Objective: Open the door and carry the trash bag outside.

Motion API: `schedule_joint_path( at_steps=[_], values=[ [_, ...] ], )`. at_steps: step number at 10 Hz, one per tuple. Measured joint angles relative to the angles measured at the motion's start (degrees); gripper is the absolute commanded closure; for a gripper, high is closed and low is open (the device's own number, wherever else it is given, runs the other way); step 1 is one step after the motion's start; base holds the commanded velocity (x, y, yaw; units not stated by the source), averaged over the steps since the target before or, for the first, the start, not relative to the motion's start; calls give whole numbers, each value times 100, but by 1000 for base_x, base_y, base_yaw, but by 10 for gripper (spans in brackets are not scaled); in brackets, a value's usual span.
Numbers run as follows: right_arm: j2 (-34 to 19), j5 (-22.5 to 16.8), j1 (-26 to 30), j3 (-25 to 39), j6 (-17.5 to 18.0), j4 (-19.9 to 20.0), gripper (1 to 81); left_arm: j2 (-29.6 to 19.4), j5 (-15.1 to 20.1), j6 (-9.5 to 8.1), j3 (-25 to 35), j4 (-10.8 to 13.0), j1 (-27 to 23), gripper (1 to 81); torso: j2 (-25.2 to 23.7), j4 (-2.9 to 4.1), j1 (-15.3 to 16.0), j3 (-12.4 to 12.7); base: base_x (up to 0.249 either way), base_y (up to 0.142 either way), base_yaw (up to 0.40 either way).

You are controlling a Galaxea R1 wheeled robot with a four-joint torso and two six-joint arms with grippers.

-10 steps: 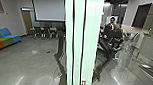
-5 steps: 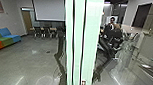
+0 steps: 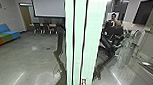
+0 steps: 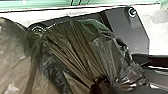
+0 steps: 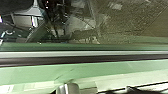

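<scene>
Left jaws first, on an arm with its wrist aimed down over the robot's dark base plate [image 4: 125, 30]: spread or pressed together, can't tell! Right up close to them comes the trash bag [image 4: 82, 55], dark and glossy, its folds drawing into a tight gather, with a browner see-through bulge of plastic [image 4: 12, 65] beside it. Across to the middle, ahead of both sets of jaws, stand tall pale green strips [image 3: 77, 40] with dark lines between. Over to the right jaws, and their state can't be told either; the wrist is close in by a long green edge [image 5: 82, 47], and near the jaws is a rounded silvery piece [image 5: 67, 88]. Well beyond, ahead and rightward, a person [image 3: 113, 16]!
</scene>
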Motion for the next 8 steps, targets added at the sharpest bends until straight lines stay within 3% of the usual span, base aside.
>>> schedule_joint_path(
  at_steps=[5, 8],
  values=[
    [-127, -21, 438, 321, -179, -340, 10, -96, -63, -1, -2, -2, -88, 811, 0, 0, -2, -778, 0, 0, 0],
    [-262, -750, 777, 430, -317, -277, 10, -96, -77, -1, -2, -5, -105, 811, 0, 0, -5, -837, 0, 0, 0]
  ],
)
